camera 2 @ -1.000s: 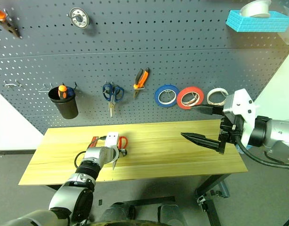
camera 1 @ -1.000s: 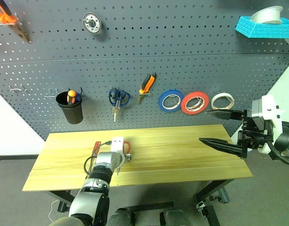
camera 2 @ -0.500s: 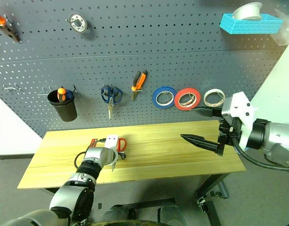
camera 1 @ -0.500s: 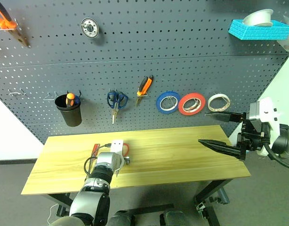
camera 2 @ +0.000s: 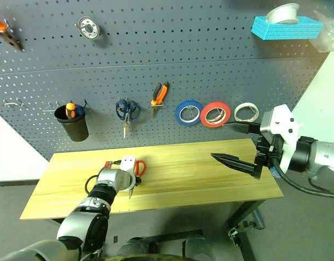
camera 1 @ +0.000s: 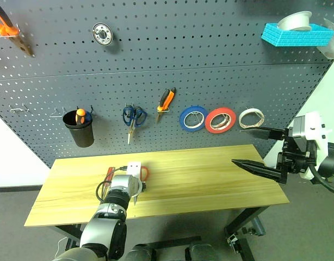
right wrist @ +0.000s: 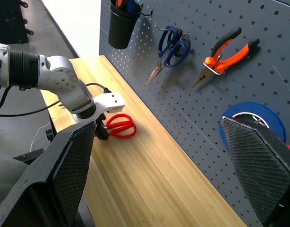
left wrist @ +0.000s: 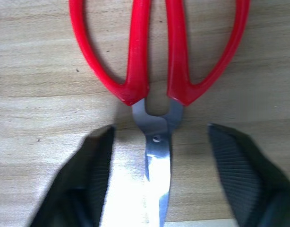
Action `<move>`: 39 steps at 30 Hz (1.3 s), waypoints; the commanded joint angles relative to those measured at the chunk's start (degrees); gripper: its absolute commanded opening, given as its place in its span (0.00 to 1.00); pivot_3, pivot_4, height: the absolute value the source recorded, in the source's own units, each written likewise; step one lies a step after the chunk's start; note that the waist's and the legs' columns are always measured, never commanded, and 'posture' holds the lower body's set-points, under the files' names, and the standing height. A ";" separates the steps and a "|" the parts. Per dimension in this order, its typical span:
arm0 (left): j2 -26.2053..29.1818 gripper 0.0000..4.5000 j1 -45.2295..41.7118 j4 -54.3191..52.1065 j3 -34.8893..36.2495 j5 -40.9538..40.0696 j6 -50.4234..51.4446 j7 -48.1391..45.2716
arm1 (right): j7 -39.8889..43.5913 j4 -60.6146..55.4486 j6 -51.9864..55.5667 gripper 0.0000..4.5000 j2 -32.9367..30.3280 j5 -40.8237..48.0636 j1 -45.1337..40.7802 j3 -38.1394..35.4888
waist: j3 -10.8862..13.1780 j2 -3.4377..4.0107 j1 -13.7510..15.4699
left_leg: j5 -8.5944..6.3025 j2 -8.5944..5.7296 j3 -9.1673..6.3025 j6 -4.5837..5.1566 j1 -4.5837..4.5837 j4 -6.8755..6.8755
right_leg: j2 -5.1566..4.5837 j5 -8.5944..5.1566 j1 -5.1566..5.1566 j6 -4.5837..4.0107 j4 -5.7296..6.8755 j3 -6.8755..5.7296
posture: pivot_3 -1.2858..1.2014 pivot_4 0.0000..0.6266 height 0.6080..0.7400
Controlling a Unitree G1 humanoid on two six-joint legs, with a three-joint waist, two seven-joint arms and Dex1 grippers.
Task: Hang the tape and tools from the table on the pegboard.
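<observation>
Red-handled scissors lie on the table left of its middle, blades toward me. My left gripper points down over them, open, with one finger on either side of the blades near the pivot and a gap on both sides. A slim red handle, seemingly the screwdriver, lies just left of that gripper. The red tape and the orange-and-black pliers hang on the pegboard. My right gripper hovers open above the table's right end, holding nothing.
On the pegboard hang blue-handled scissors, a blue roll, a whitish roll, a black cup, a second pair of pliers and a round metal part. Bare hooks sit far left. A blue shelf is top right.
The camera has shifted a little. Both arms and the things on the table stand where they were.
</observation>
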 commanded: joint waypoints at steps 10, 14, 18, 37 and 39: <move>-0.08 0.05 1.17 1.01 0.96 0.40 1.39 1.09 | -0.15 -0.93 -0.83 1.00 -0.41 0.31 -0.90 -1.44 | 0.00 0.01 0.02 | -0.01 0.00 0.00 -0.02 0.00 -0.01 | -0.01 -0.01 0.00 0.00 -0.01 0.00 | 0.45 0.00 0.82; -0.02 0.05 1.17 0.73 0.63 0.60 0.66 0.71 | -0.28 -0.66 -0.89 1.00 -0.38 0.10 -1.23 -1.09 | 0.00 0.00 0.03 | -0.01 0.00 0.00 -0.02 0.00 -0.02 | -0.01 -0.01 0.00 0.01 -0.03 0.00 | 0.45 0.00 0.82; 0.69 0.05 2.17 -1.24 -2.61 2.57 -1.99 -1.42 | -0.39 -0.32 -1.13 1.00 -0.22 -0.37 -1.38 -0.58 | 0.00 0.00 0.04 | -0.02 0.00 0.00 -0.02 0.00 -0.03 | -0.01 -0.01 0.00 0.01 -0.03 0.00 | 0.45 0.00 0.82; 7.32 0.05 11.97 -10.65 -16.42 11.13 -16.00 -12.41 | 1.28 2.25 -1.77 1.00 -0.77 -2.53 -2.63 0.27 | -0.12 0.20 0.13 | -0.11 0.00 -0.03 0.13 -0.14 -0.19 | -0.06 0.04 0.00 -0.08 -0.57 0.00 | 0.45 0.00 0.82; 7.67 0.05 12.82 -11.00 -16.76 11.24 -17.24 -13.30 | 1.41 2.22 -1.69 1.00 -0.76 -2.71 -2.57 0.10 | -0.17 0.28 0.15 | -0.17 0.00 -0.03 0.22 -0.15 -0.21 | -0.07 0.10 0.03 -0.17 -0.69 0.00 | 0.45 0.00 0.82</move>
